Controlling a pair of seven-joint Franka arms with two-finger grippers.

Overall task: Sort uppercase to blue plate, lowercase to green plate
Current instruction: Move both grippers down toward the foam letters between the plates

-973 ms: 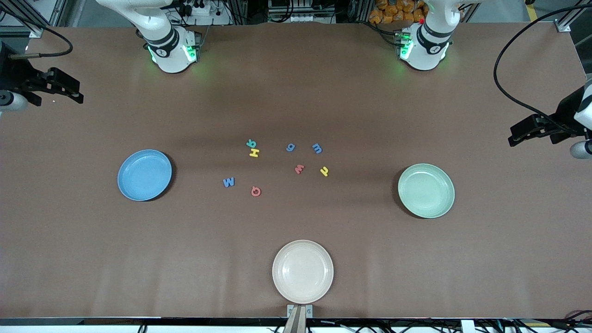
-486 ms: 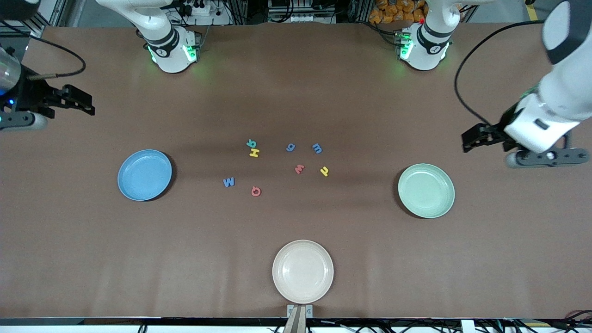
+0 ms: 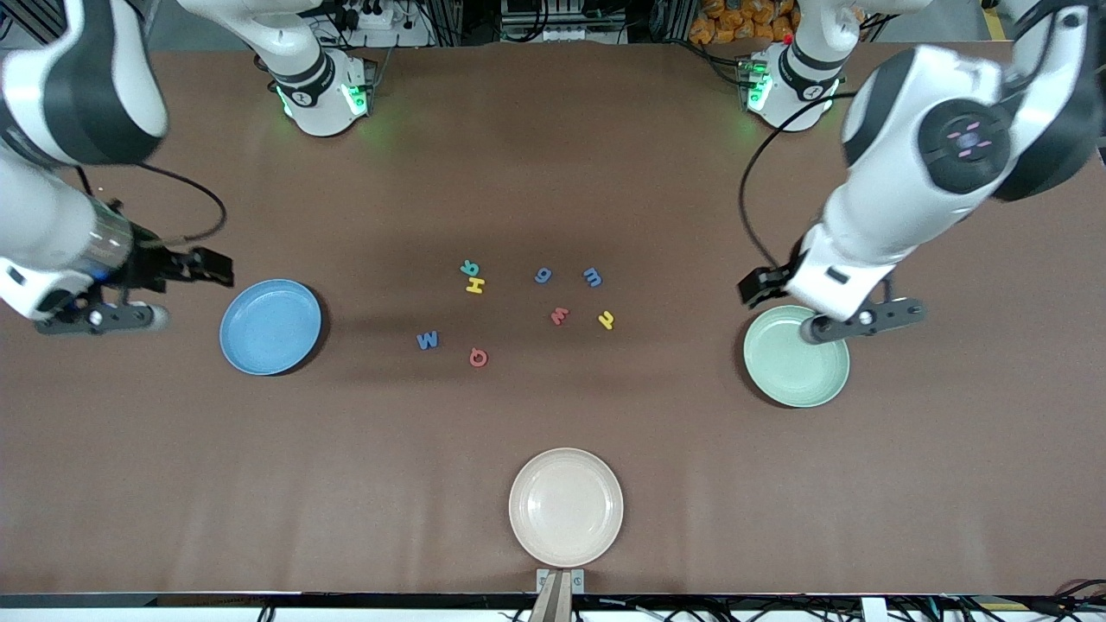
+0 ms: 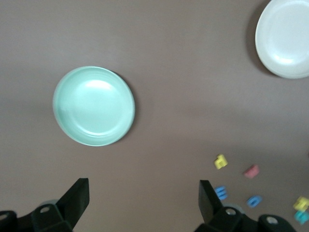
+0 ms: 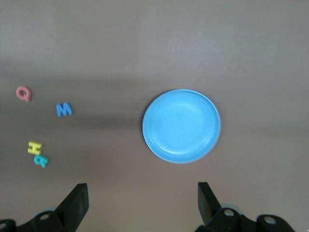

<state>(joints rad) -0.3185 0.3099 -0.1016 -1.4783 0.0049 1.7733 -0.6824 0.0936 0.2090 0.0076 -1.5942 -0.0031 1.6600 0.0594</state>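
Brown matting covered the table (image 3: 553, 155), and we saw eight foam letters scattered at its middle, none yet on a plate. The teal curly letter (image 3: 468, 267) touched the yellow H (image 3: 474, 284), which lay at its six o'clock in the front view. At six o'clock from the H sat the red Q (image 3: 478, 357), with the blue angular W (image 3: 427, 340) just beside it at ten o'clock. Toward the left arm's end of the table we found the blue g (image 3: 543, 276), the blue rounded m (image 3: 592, 277), the red rounded m (image 3: 560, 316) and the small yellow r-like letter (image 3: 607, 320).

The blue plate (image 3: 270, 326) lay empty at nine o'clock from the cluster, the green plate (image 3: 796, 356) empty at three o'clock, and a cream plate (image 3: 565, 507) at six o'clock, nearest the front camera.

The right gripper (image 3: 212, 266) hovered over the table just beside the blue plate's rim; its fingers (image 5: 77, 203) stood wide and held nothing. The left gripper (image 3: 753, 287) hung over the table at the green plate's rim, its fingers (image 4: 77, 198) likewise spread wide and empty.
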